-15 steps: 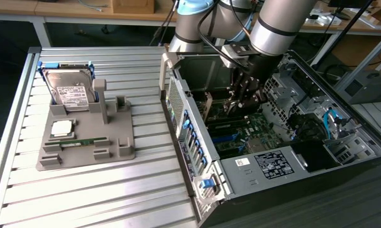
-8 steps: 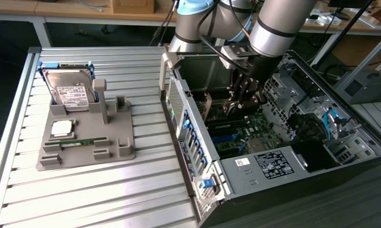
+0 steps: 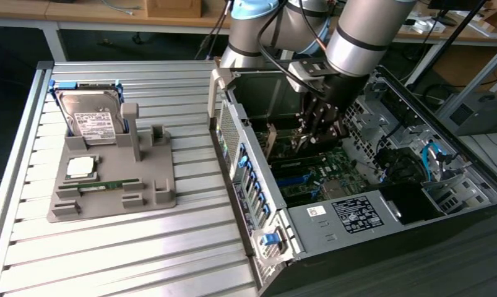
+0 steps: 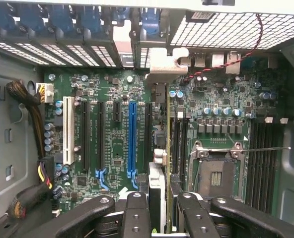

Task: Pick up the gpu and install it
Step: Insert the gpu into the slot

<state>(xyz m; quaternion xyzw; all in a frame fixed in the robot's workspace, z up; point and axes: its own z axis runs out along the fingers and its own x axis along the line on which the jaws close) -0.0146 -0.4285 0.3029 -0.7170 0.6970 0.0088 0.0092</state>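
The gpu (image 4: 157,191) is seen edge-on in the wrist view, a thin dark card standing upright over the motherboard (image 4: 112,148). It runs along a black slot just beside the blue slot (image 4: 132,139). Its silver bracket (image 4: 163,63) reaches the case's rear slot openings. My gripper (image 4: 159,215) is shut on the card, one black finger (image 4: 136,213) on each side. In the exterior view the gripper (image 3: 312,137) is deep inside the open computer case (image 3: 257,185), with the gpu (image 3: 270,141) below it. Whether the card is fully seated in the slot I cannot tell.
On the slatted table, at the exterior view's left, a grey fixture (image 3: 153,195) holds a silver hard drive (image 3: 91,114), a CPU (image 3: 80,166) and a green RAM stick (image 3: 99,184). Case walls, a cable bundle (image 4: 35,124) and the CPU socket (image 4: 216,173) surround the gripper.
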